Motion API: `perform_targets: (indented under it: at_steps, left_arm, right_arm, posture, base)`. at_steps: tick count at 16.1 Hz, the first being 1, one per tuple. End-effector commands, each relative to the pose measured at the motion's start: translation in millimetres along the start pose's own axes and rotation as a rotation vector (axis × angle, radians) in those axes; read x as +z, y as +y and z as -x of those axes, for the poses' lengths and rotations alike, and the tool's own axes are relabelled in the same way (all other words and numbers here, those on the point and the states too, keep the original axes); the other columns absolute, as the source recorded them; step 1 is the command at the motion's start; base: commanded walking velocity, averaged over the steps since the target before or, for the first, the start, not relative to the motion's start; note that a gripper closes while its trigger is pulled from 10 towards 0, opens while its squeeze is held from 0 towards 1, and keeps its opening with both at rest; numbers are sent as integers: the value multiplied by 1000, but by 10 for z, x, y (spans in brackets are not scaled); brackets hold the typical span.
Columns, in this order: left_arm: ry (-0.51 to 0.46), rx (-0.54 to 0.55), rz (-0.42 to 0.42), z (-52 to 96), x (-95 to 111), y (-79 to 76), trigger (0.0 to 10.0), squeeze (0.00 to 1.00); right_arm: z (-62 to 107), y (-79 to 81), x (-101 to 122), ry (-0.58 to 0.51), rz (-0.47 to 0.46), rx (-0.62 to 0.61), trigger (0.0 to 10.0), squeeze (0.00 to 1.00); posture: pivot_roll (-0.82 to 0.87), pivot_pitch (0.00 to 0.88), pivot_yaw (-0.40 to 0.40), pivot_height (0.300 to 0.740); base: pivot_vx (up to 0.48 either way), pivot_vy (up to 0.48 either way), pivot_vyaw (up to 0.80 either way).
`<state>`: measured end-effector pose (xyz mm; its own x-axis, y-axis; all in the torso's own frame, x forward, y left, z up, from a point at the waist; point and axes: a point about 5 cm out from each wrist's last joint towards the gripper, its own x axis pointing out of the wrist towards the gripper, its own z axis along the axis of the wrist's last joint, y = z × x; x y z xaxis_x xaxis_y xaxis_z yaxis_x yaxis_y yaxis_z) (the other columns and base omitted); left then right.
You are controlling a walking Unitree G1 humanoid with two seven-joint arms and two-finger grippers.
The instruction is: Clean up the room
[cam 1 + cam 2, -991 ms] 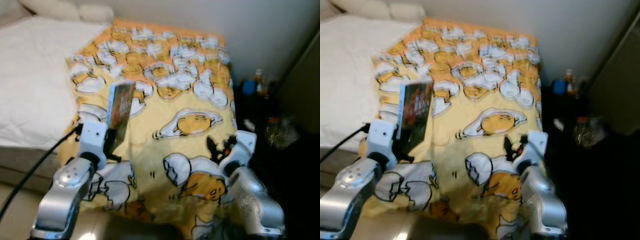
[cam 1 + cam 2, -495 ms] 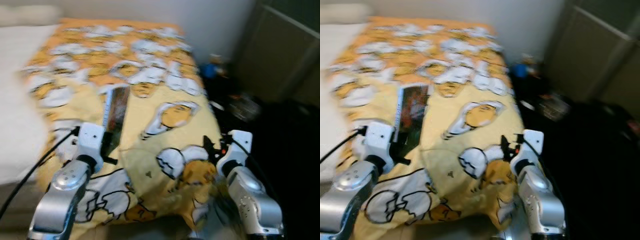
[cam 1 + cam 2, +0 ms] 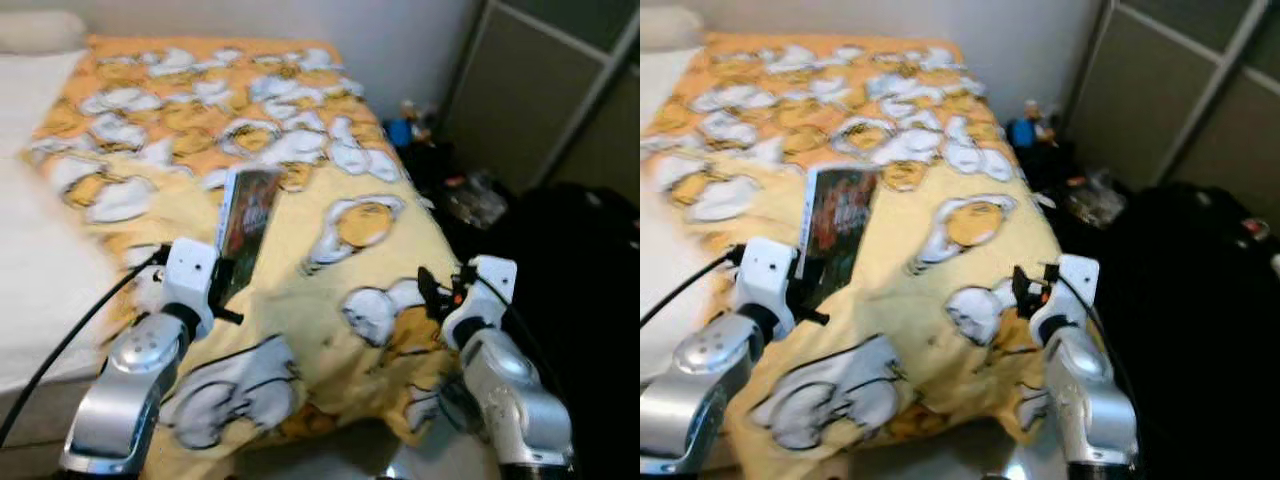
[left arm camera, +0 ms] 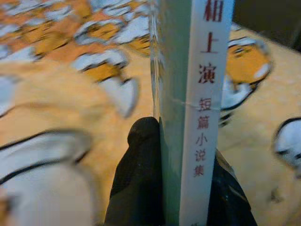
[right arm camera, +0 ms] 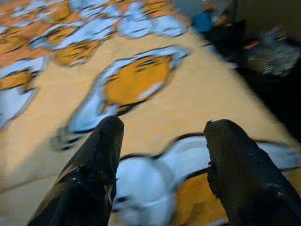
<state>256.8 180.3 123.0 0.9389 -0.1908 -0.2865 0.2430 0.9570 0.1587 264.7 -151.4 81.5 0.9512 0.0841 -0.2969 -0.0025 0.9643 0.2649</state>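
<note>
The left gripper [image 4: 186, 188] has its fingers [image 4: 136, 174] clamped on the lower end of a book [image 3: 246, 215], gripping it across its thickness so that it stands upright with the white spine facing the wrist camera. It is held in the air above the near part of the bed [image 3: 330, 250], over the yellow egg-print blanket [image 3: 300, 290], and touches nothing below. The right gripper [image 5: 162, 155] hovers near the bed's right edge, fingers apart and empty.

The step in hand looks like carrying the book off to where it belongs. Since the grip takes only one end of a tall, flat thing, the free end can swing or lever loose, so the wrist is best kept level and turns made slowly. To the right of the bed lies dark clutter on the floor [image 3: 1090, 195] beside a sliding wardrobe door [image 3: 1160, 100]; the walking path should stay out of it.
</note>
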Motion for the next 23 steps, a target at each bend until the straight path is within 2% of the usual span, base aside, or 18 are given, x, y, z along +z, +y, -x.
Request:
perform_targets:
  at_steps: [1, 16, 23]
  left_arm:
    - [-36, 10, -12, 10, 78, 29, 10000, 0]
    - [-17, 5, -36, 6, 91, 121, 10000, 0]
    - [-19, -1, -43, -25, 103, 108, 10000, 0]
  right_arm:
    - [0, 18, 44, -18, 19, 5, 10000, 0]
    - [-40, 64, 70, -32, 17, 14, 10000, 0]
    - [-51, 74, 86, -36, 20, 24, 10000, 0]
  posture:
    - [-76, 0, -44, 740]
    - [-68, 0, -20, 740]
    - [-73, 0, -29, 740]
  base:
    - [0, 364, 0]
    - [0, 365, 0]
    - [0, 365, 0]
